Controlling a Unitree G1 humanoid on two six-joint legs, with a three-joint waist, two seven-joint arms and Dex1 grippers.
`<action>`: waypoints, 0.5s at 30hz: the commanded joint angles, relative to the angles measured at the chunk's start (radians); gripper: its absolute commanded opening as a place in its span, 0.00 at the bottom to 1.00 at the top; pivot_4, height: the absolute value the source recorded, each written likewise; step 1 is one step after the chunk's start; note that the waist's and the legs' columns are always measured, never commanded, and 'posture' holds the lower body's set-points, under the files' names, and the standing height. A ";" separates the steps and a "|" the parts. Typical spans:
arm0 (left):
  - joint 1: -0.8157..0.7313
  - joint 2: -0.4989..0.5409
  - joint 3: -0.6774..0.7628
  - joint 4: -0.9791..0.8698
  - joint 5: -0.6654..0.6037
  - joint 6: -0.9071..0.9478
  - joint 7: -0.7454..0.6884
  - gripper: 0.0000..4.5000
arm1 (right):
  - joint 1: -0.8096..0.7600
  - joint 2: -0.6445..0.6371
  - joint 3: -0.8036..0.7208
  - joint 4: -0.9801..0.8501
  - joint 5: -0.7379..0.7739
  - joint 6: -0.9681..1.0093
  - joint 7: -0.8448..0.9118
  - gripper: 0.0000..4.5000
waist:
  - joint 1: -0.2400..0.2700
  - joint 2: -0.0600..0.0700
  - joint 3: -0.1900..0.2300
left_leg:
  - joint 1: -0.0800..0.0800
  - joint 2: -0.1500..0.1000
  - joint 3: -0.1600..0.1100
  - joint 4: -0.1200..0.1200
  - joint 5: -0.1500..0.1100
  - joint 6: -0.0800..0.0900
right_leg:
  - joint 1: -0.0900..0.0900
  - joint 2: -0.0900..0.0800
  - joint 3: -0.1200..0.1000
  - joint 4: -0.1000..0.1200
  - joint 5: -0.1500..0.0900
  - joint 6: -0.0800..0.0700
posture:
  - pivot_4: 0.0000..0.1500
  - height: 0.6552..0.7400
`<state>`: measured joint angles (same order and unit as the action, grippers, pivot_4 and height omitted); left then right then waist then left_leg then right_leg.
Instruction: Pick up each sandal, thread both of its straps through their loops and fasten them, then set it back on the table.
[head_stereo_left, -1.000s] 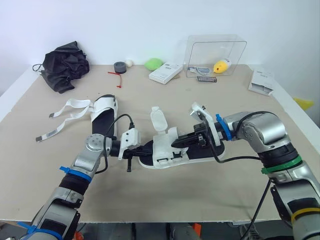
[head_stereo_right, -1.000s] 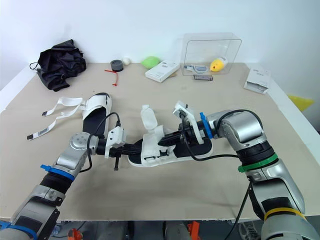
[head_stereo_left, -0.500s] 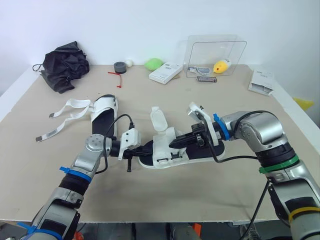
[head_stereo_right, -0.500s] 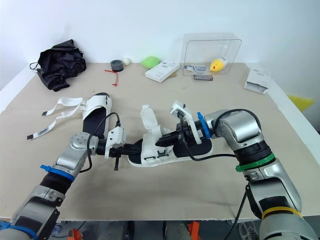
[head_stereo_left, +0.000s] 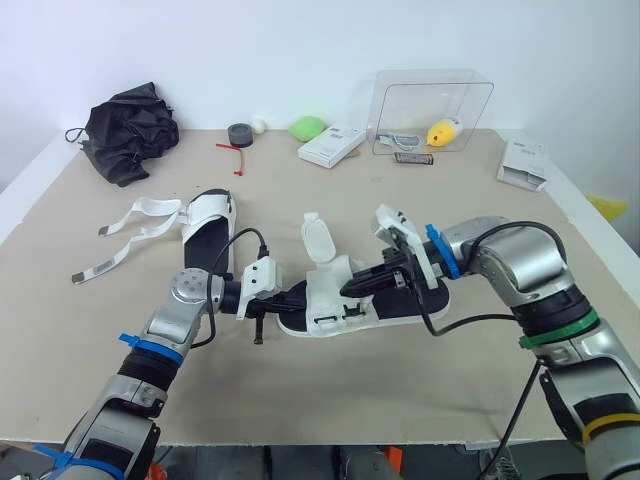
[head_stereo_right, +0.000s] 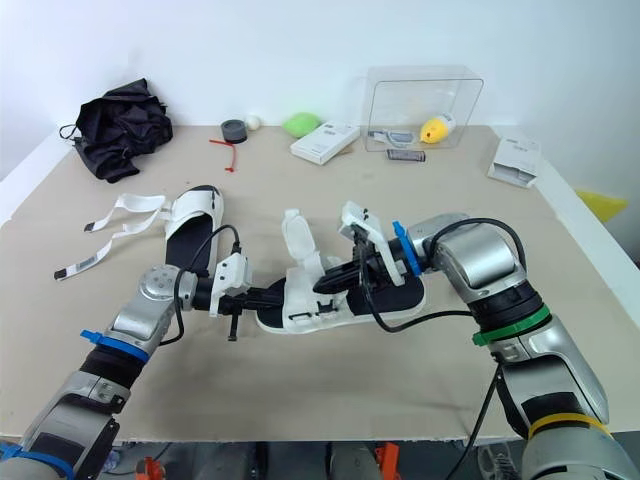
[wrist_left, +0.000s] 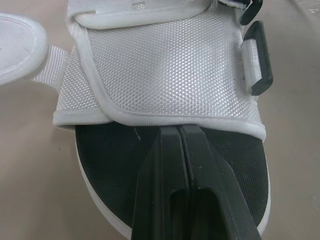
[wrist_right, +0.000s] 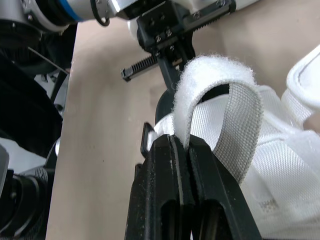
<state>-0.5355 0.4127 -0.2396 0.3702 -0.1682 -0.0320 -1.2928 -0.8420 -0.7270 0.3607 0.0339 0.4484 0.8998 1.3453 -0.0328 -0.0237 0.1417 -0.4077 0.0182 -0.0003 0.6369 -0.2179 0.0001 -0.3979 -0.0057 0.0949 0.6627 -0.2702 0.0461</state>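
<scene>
A white-strapped sandal with a black footbed (head_stereo_left: 395, 303) lies mid-table. My left gripper (head_stereo_left: 296, 296) is at its toe end. In the left wrist view its fingers (wrist_left: 170, 165) are pressed together, lying on the footbed (wrist_left: 110, 160) with their tips at the edge of the front strap (wrist_left: 165, 70). My right gripper (head_stereo_left: 352, 288) reaches over the sandal from the heel side and is shut on a white velcro strap (wrist_right: 212, 80), which bends into a loop above the fingers. A second sandal (head_stereo_left: 208, 226) lies to the left, its straps (head_stereo_left: 130, 222) trailing loose on the table.
A black cloth bundle (head_stereo_left: 130, 130) sits at the back left. A tape roll (head_stereo_left: 239, 133), a green object (head_stereo_left: 308, 127), a white box (head_stereo_left: 331, 146) and a clear container (head_stereo_left: 432, 105) line the far edge. Another white box (head_stereo_left: 524, 163) lies at the right.
My right gripper has turned a little in place, still holding the strap. The left gripper and both sandals have stayed where they were.
</scene>
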 joint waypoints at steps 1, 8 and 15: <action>0.078 0.019 -0.078 0.065 0.063 0.056 -0.018 0.00 | -0.006 -0.033 -0.009 -0.020 0.003 0.001 0.038 0.02 | 0.000 0.000 0.000 | 0.000 0.000 0.000 0.000 0.000 0.000 | 0.000 0.000 0.000 0.000 0.000 0.000 | 1.00 1.00; 0.076 0.018 -0.078 0.067 0.065 0.058 -0.018 0.00 | -0.023 -0.012 -0.031 0.018 0.015 0.028 0.033 0.02 | 0.000 0.000 0.000 | 0.000 -0.001 0.000 0.000 0.000 0.000 | 0.000 -0.001 0.000 0.000 0.002 -0.004 | 1.00 1.00; 0.074 0.017 -0.078 0.067 0.066 0.057 -0.016 0.00 | -0.023 0.023 -0.066 -0.033 0.110 0.160 0.025 0.02 | 0.000 0.000 0.000 | 0.000 -0.001 0.000 0.000 0.000 0.000 | 0.000 -0.001 0.000 0.000 0.003 -0.005 | 1.00 1.00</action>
<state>-0.5335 0.4124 -0.2396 0.3645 -0.1683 -0.0245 -1.2922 -0.8505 -0.7059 0.3250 0.0459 0.5143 1.0258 1.3651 -0.0327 -0.0237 0.1417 -0.4077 0.0169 -0.0009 0.6369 -0.2181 0.0004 -0.3977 -0.0070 0.0945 0.6628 -0.2676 0.0415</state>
